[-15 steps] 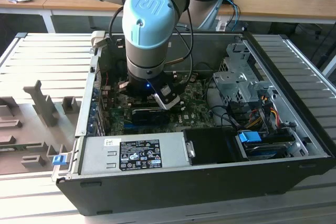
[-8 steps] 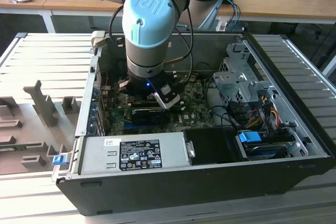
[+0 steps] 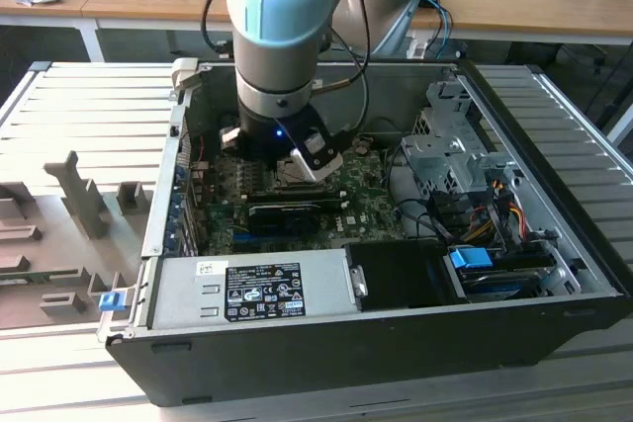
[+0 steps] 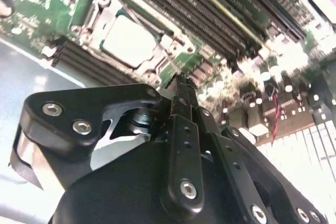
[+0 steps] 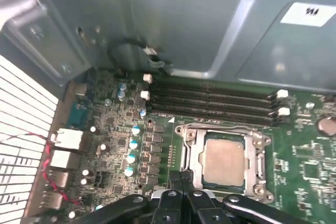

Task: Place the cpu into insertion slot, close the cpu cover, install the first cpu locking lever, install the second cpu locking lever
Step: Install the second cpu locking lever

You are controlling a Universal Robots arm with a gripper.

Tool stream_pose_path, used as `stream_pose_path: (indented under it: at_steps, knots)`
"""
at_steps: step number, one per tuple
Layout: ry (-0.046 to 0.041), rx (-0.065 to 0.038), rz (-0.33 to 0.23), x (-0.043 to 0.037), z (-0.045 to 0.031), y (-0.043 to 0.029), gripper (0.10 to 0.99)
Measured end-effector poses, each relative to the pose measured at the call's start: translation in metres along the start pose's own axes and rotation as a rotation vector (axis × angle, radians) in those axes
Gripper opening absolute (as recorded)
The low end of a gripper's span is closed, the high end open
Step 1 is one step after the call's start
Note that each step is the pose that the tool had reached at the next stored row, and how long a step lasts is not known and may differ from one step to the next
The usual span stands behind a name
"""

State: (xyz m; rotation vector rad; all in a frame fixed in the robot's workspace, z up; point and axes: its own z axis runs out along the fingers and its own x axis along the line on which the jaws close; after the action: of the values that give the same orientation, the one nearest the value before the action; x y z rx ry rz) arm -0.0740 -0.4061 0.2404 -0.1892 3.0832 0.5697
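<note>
The cpu (image 5: 224, 162), a pale beige-silver square, sits in the slot (image 5: 196, 180) at lower right of the first wrist view, with the silver cover (image 5: 259, 165) seemingly down around it. The gripper (image 5: 181, 180) has its fingertips pressed together, holding nothing, just beside the cover's edge. A white label (image 5: 308, 14) at upper right bears unreadable writing.

The arm (image 3: 282, 37) hides the insertion slot (image 5: 226, 161) in the exterior view; locking levers too small to tell.

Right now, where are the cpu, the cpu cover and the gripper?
cpu (image 5: 224, 162): first wrist view, middle of its metal face.
cpu cover (image 5: 261, 167): first wrist view, frame's side bar.
gripper (image 5: 181, 178): first wrist view, at the fingertips.
</note>
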Motion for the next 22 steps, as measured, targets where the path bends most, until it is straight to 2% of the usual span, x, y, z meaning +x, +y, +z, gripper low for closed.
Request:
stream_pose_path:
  at_steps: [1,3,5,6,7,11,12,15,17,22]
  knots:
    - [0.0001,0.0,0.0,-0.0006,-0.001,0.0005,0.106]
    - [0.0079,-0.005,0.003,-0.0136,-0.0016,-0.0009,0.106]
    - [0.0147,-0.009,0.006,-0.0233,-0.0018,-0.0021,0.106]
    - [0.0205,-0.01,0.008,-0.0305,-0.0019,-0.003,0.106]
    - [0.0315,-0.011,0.013,-0.033,-0.0026,-0.0049,0.106]
    - [0.0504,-0.014,0.023,-0.0332,-0.0056,-0.019,0.106]
    - [0.0524,-0.014,0.025,-0.0329,-0.0029,-0.0202,0.106]
    - [0.0535,-0.014,0.025,-0.0305,0.0024,-0.022,0.106]
    - [0.0535,-0.014,0.025,-0.0247,0.0072,-0.0232,0.106]
    - [0.0535,-0.014,0.025,-0.02,0.0181,-0.0267,0.106]
